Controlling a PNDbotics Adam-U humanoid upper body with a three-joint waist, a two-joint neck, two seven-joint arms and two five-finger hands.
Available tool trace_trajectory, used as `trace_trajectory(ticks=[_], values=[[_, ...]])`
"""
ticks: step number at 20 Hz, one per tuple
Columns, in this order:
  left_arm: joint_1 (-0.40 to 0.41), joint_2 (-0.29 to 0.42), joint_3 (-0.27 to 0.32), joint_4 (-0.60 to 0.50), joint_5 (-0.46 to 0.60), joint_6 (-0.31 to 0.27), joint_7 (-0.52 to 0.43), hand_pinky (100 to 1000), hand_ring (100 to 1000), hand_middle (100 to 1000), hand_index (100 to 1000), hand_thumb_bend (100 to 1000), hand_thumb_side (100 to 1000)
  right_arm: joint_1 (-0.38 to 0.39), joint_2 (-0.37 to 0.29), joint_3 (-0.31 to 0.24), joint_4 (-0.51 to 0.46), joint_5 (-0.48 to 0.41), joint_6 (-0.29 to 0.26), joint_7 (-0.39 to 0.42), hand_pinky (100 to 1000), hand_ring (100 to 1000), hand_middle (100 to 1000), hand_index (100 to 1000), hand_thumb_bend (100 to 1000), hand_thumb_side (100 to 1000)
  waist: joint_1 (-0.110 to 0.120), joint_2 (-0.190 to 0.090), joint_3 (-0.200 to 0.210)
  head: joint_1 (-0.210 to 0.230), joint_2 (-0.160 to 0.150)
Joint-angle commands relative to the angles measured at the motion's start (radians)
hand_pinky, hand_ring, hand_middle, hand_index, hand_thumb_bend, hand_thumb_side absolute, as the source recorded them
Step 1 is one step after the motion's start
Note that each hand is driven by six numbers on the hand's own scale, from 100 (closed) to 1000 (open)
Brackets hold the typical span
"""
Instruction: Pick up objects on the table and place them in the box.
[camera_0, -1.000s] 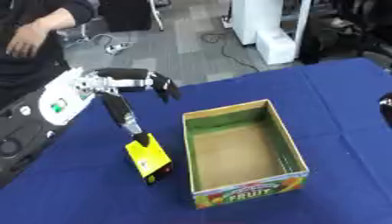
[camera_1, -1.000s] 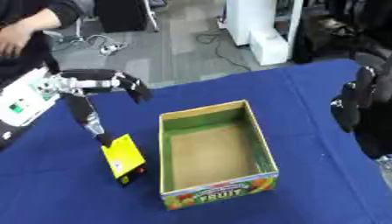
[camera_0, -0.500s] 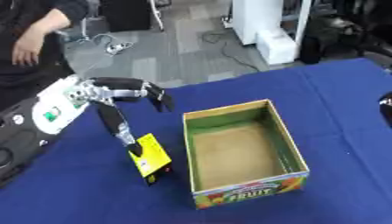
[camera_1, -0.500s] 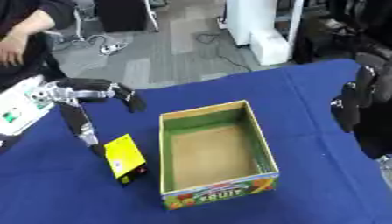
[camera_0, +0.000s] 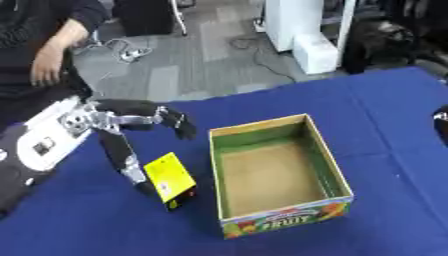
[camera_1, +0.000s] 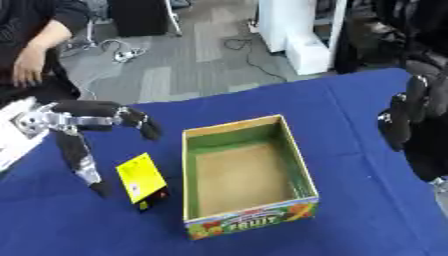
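Observation:
A small yellow box with a dark lower end lies on the blue table, just left of the cardboard fruit box, whose inside holds nothing. My left hand hovers at the yellow box's upper left, open and spread wide. One finger stretches right above the box, and another points down with its tip beside the box's left edge. My right hand hangs nearly closed at the right edge, away from both boxes.
A seated person is past the table's far left edge, with cables on the grey floor behind. White equipment stands beyond the far edge. Blue cloth lies bare right of the fruit box.
My left hand has lowered and drawn back to the left; its downward finger has slid from the yellow box's top end to its left side. The yellow box and fruit box stay put.

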Motion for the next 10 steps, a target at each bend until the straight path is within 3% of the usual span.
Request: trace_trajectory(ticks=[1,10], values=[[0.001,0.043,0.021,-0.045,-0.016,-0.243,-0.237,841,770,853,858,818,658,-0.002,-0.026,-0.011,-0.013,0.002,-0.007,0.001,148,311,390,501,100,1000,-0.007,-0.007,0.002,-0.012,-0.009],[0.058,0.046,0.024,-0.042,-0.069,-0.241,-0.208,860,778,857,859,826,655,-0.003,-0.025,-0.010,-0.013,0.003,-0.009,0.003,147,311,390,501,100,1000,-0.009,-0.005,0.000,-0.011,-0.008]])
